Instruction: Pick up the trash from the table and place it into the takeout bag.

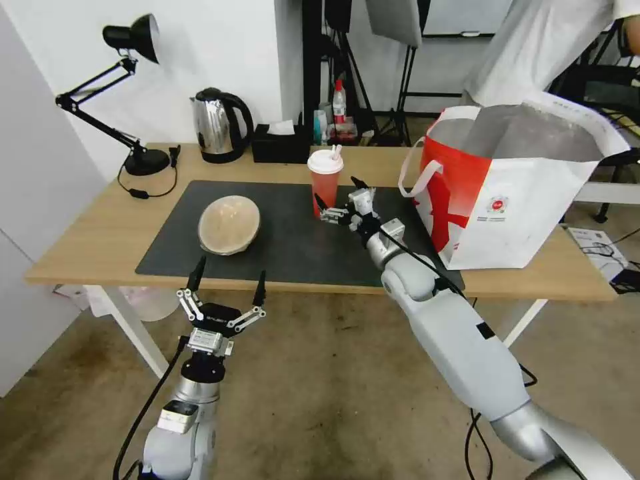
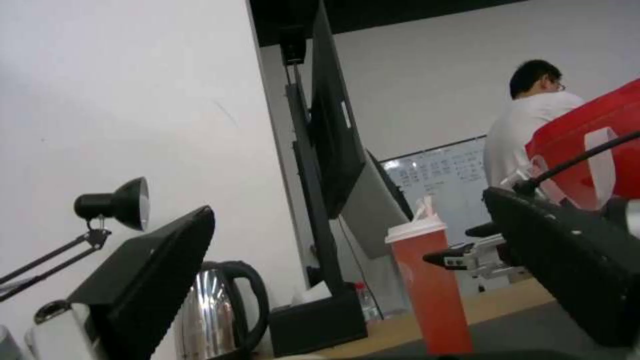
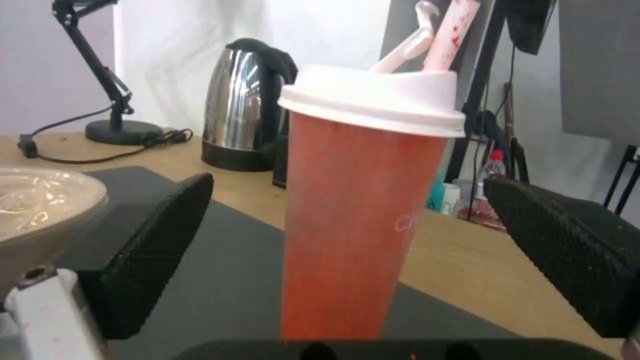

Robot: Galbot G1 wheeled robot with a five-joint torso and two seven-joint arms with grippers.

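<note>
Now the right gripper (image 1: 337, 193), jaws spread, flanks the red cup (image 1: 325, 181) on the counter (image 1: 100, 233); the left gripper (image 1: 227, 283) hovers below, jaws spread.

White walls (image 1: 220, 40) close the far left corner, a worn brownish concrete floor (image 1: 320, 393) spreads under the near side, black stands (image 1: 347, 60) and a grey panel (image 1: 393, 20) crowd the far middle, and a whiteboard (image 2: 443, 175) hangs on the far wall.
</note>
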